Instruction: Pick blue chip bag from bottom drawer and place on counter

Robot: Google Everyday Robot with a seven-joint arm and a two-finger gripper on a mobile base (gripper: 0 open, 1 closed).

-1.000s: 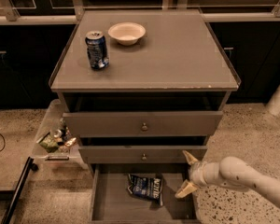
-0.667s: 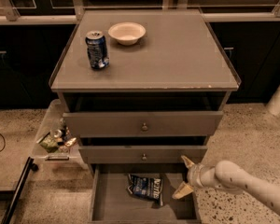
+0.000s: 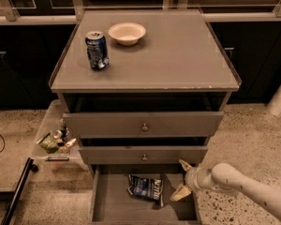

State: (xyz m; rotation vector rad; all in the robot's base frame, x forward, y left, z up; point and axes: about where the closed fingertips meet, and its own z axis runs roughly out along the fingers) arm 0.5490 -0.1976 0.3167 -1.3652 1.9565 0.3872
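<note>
The table (image 3: 178,55) sat well above the hand and up to its left, and its flat top is where I judge the bag was meant to end up. The drawer (image 3: 113,206), lowest of three, stood pulled out furthest, just left of the hand, so its floor lay open to a reach from the side. The hand (image 3: 181,178) hung at the drawer's right wall with its fingers spread wide, one above the other. It held nothing and pointed left, probably lined up to close on the bag. The bag (image 3: 146,187) lay on the drawer floor just left of the hand, apart from it. It was dark blue and crumpled, with white lettering and paler patches, and it would likely crush under a pinch. A can (image 3: 97,49) and a bowl (image 3: 127,33) stood far up-left on the table.
</note>
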